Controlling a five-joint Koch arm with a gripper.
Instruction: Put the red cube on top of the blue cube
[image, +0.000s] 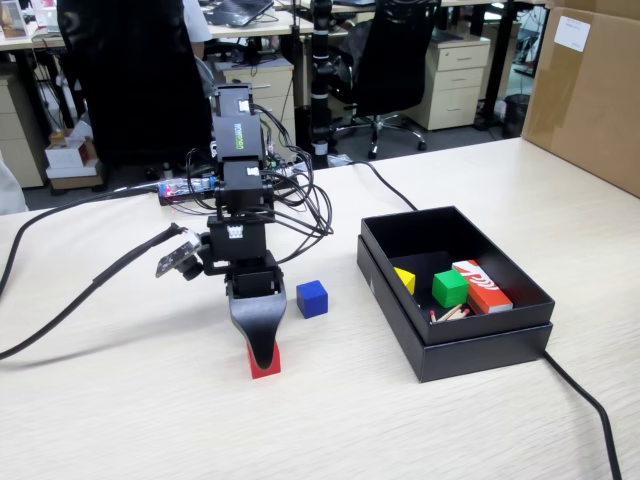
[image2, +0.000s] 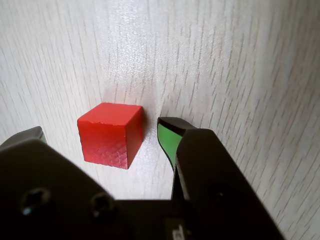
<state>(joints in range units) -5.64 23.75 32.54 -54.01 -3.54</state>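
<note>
1. The red cube (image: 266, 364) (image2: 111, 134) is small, plain and matte. It sits flat on the pale wood table, one corner turned toward the wrist camera.
2. The blue cube (image: 312, 298), equal in size, rests flat on the table nearby, apart from the red one.

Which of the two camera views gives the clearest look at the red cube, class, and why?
The wrist view: the red cube sits left of the middle of the picture, top and two sides showing, standing on the table between the open tips of the gripper. In the fixed view the arm covers most of the cube; only a lower corner shows.
</note>
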